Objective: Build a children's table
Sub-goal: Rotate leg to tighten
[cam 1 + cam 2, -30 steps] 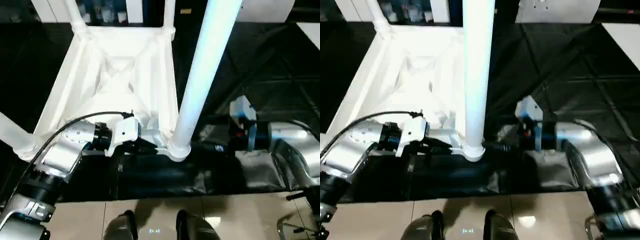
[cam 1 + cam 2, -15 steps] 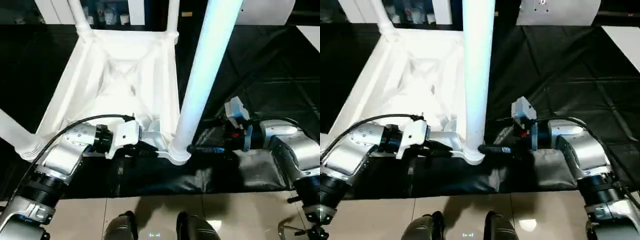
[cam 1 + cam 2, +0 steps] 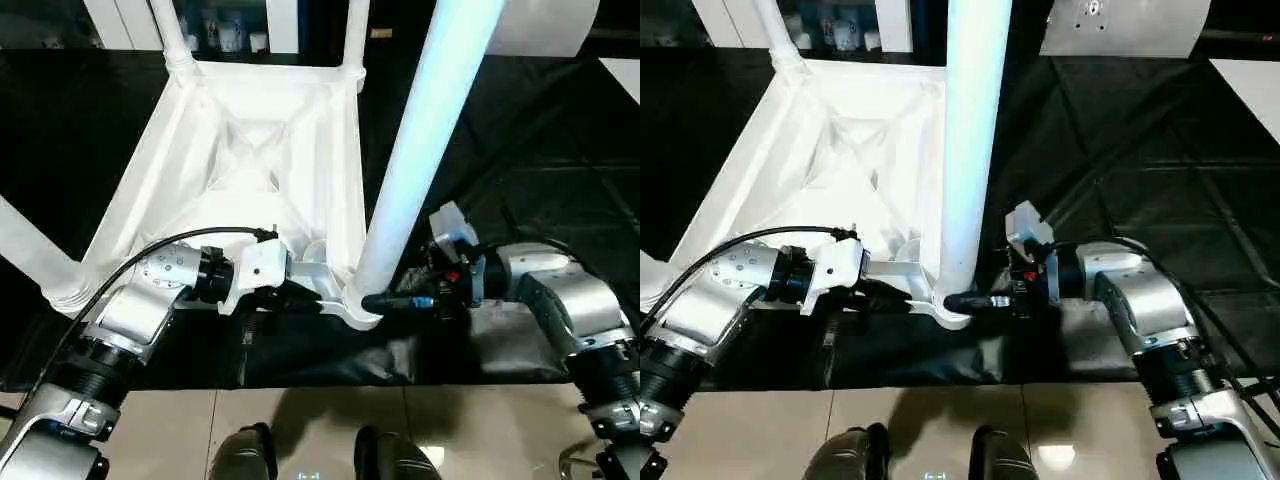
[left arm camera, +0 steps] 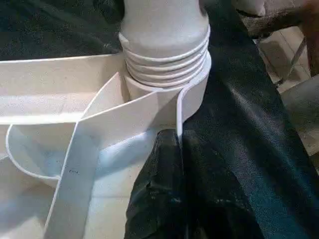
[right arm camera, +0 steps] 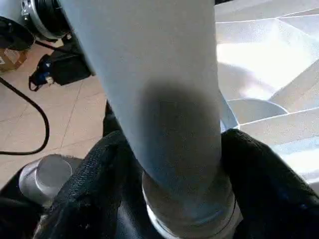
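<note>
The children's table lies upside down on black cloth, its ribbed white top (image 3: 250,150) facing up. The near right leg (image 3: 420,140) stands in its corner socket (image 3: 358,305). Three more legs rise at the far left (image 3: 170,30), far right (image 3: 355,30) and near left (image 3: 30,250) corners. My left gripper (image 3: 295,295) is shut on the top's thin rim (image 4: 124,114) just beside that socket, below the leg's threaded base (image 4: 167,55). My right gripper (image 3: 385,300) reaches in from the right, its fingers (image 5: 94,184) pressed on both sides of the leg (image 5: 164,99) just above the socket.
The black cloth (image 3: 520,120) spreads wide to the right of the table. Tiled floor (image 3: 320,420) and my two feet (image 3: 245,450) lie at the near edge. A white cabinet (image 3: 230,15) stands behind the table. A cable (image 5: 30,134) runs over the floor.
My right gripper has moved left to the near leg's base and its fingers have come in around the leg. The left gripper has kept its hold on the rim.
</note>
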Tool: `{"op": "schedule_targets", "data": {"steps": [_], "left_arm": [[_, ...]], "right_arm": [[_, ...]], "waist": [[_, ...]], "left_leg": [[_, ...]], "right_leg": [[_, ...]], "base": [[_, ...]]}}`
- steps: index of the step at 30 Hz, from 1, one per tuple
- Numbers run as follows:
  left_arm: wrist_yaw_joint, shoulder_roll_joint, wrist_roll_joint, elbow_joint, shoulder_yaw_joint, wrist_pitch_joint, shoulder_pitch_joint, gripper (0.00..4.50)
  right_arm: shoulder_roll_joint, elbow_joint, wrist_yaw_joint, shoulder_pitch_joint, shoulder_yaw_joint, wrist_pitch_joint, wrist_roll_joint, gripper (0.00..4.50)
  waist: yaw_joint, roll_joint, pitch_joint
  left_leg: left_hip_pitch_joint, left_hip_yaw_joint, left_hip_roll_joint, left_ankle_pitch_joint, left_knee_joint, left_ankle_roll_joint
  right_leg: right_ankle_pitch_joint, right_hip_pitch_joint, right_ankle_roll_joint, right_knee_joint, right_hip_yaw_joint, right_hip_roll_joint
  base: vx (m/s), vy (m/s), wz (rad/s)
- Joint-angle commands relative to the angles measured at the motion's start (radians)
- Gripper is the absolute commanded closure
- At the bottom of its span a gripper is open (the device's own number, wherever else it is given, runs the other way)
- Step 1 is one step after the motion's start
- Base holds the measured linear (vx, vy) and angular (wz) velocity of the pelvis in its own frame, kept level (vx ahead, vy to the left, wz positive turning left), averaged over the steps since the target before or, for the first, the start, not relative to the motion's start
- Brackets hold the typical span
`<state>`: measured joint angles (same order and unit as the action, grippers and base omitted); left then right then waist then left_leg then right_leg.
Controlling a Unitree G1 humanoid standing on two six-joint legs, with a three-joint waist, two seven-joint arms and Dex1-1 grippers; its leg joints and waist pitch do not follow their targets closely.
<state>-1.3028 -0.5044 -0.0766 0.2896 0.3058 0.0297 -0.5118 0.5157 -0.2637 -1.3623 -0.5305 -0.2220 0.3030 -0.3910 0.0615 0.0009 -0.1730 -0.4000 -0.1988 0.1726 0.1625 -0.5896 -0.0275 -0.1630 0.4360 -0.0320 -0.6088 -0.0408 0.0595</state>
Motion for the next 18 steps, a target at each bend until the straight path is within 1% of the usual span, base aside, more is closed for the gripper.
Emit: {"op": "schedule_targets", "data": {"steps": [1,2,3,5,6,7,9,10,11,12,13,14,15,16,17,18], "left_arm": [[-0.013,0.004,0.016,0.012,0.034,0.005,0.009,4.5],[-0.012,0.004,0.015,0.014,0.034,0.002,0.007,4.5],[-0.011,0.005,0.014,0.016,0.033,-0.001,0.006,4.5],[-0.009,0.007,0.009,0.016,0.031,-0.012,0.005,4.5],[-0.009,0.007,0.009,0.016,0.031,-0.012,0.005,4.5],[0.015,0.021,-0.001,0.01,0.019,-0.06,-0.002,4.5],[0.028,0.027,-0.001,0.009,0.014,-0.08,-0.005,4.5],[0.061,0.039,0.011,0.017,0.009,-0.097,-0.017,4.5],[0.069,0.043,0.013,0.021,0.007,-0.101,-0.021,4.5],[0.099,0.058,0.017,0.033,0.0,-0.122,-0.032,4.5],[0.124,0.071,0.019,0.044,-0.007,-0.141,-0.042,4.5],[0.16,0.088,0.028,0.057,-0.012,-0.173,-0.056,4.5],[0.16,0.088,0.028,0.057,-0.012,-0.173,-0.056,4.5],[0.196,0.105,0.04,0.07,-0.013,-0.195,-0.07,4.5],[0.245,0.128,0.054,0.083,-0.016,-0.227,-0.087,4.5],[0.245,0.128,0.054,0.083,-0.016,-0.227,-0.087,4.5]], "right_arm": [[-0.002,0.003,-0.029,-0.006,-0.013,0.0,0.001,1.93],[-0.003,0.002,-0.033,-0.005,-0.013,0.002,0.002,2.07],[-0.005,0.0,-0.04,-0.005,-0.013,0.004,0.004,2.14],[-0.006,0.003,-0.044,-0.001,-0.013,0.008,0.003,2.24],[-0.006,0.003,-0.044,-0.001,-0.013,0.008,0.003,2.37],[-0.009,0.035,-0.02,0.03,-0.003,0.029,-0.012,2.37],[-0.011,0.048,-0.004,0.044,0.002,0.039,-0.018,2.41],[-0.023,0.07,0.051,0.068,0.01,0.057,-0.016,2.43],[-0.029,0.072,0.069,0.071,0.011,0.057,-0.011,2.43],[-0.05,0.077,0.137,0.083,0.015,0.052,0.014,2.44],[-0.069,0.08,0.194,0.092,0.019,0.046,0.036,2.44],[-0.099,0.086,0.272,0.104,0.025,0.054,0.058,2.46],[-0.099,0.086,0.272,0.104,0.025,0.054,0.058,2.46],[-0.132,0.091,0.355,0.112,0.03,0.07,0.083,2.48],[-0.171,0.093,0.431,0.115,0.039,0.096,0.099,2.49],[-0.171,0.093,0.431,0.115,0.039,0.096,0.099,2.49]], "waist": [[0.003,-0.001,0.099],[0.003,0.0,0.098],[0.003,-0.002,0.099],[0.004,0.0,0.099],[0.004,0.0,0.099],[0.004,0.001,0.097],[0.006,0.0,0.097],[0.009,-0.001,0.093],[0.009,-0.001,0.092],[0.007,0.001,0.087],[0.004,-0.001,0.084],[0.002,-0.001,0.082],[-0.001,0.001,0.074],[-0.007,-0.001,0.068],[-0.014,0.0,0.062],[-0.015,0.0,0.062]], "left_leg": [[0.029,0.023,0.06,0.134,0.059,0.09],[0.028,0.024,0.06,0.132,0.059,0.091],[0.027,0.023,0.059,0.126,0.058,0.094],[0.028,0.023,0.059,0.119,0.057,0.098],[0.027,0.023,0.059,0.117,0.057,0.099],[0.027,0.024,0.059,0.119,0.058,0.101],[0.029,0.022,0.06,0.12,0.057,0.102],[0.029,0.023,0.059,0.126,0.059,0.101],[0.028,0.024,0.059,0.134,0.06,0.097],[0.029,0.024,0.059,0.157,0.063,0.086],[0.03,0.027,0.056,0.19,0.065,0.068],[0.032,0.027,0.055,0.206,0.067,0.058],[0.033,0.03,0.053,0.247,0.07,0.035],[0.029,0.036,0.049,0.279,0.076,0.012],[0.032,0.042,0.047,0.314,0.08,-0.004],[0.038,0.043,0.046,0.335,0.08,-0.007]], "right_leg": [[-0.164,-0.064,-0.272,0.061,0.048,0.082],[-0.161,-0.064,-0.272,0.061,0.049,0.082],[-0.152,-0.066,-0.273,0.06,0.049,0.082],[-0.141,-0.065,-0.277,0.058,0.048,0.081],[-0.137,-0.066,-0.278,0.058,0.048,0.081],[-0.137,-0.064,-0.279,0.058,0.048,0.081],[-0.135,-0.064,-0.28,0.059,0.05,0.081],[-0.153,-0.063,-0.275,0.063,0.05,0.081],[-0.17,-0.063,-0.271,0.064,0.05,0.082],[-0.217,-0.058,-0.258,0.071,0.05,0.083],[-0.289,-0.059,-0.243,0.078,0.048,0.085],[-0.33,-0.056,-0.231,0.083,0.049,0.086],[-0.417,-0.053,-0.201,0.093,0.048,0.086],[-0.499,-0.056,-0.169,0.099,0.044,0.087],[-0.592,-0.053,-0.131,0.107,0.041,0.089],[-0.637,-0.048,-0.115,0.114,0.04,0.092]], "base": [[0.0,0.0,0.0],[0.0,0.0,0.0],[0.0,0.0,0.0],[0.0,0.0,0.0],[0.0,0.0,0.0],[0.0,0.0,0.0],[0.0,0.0,0.0],[0.0,0.0,0.0],[0.0,0.0,0.0],[0.0,0.0,0.0],[0.0,0.0,0.0],[0.0,0.0,0.0],[0.0,0.0,0.0],[-0.051,0.009,-0.11],[-0.051,0.009,-0.11],[-0.05,0.011,-0.12]]}}
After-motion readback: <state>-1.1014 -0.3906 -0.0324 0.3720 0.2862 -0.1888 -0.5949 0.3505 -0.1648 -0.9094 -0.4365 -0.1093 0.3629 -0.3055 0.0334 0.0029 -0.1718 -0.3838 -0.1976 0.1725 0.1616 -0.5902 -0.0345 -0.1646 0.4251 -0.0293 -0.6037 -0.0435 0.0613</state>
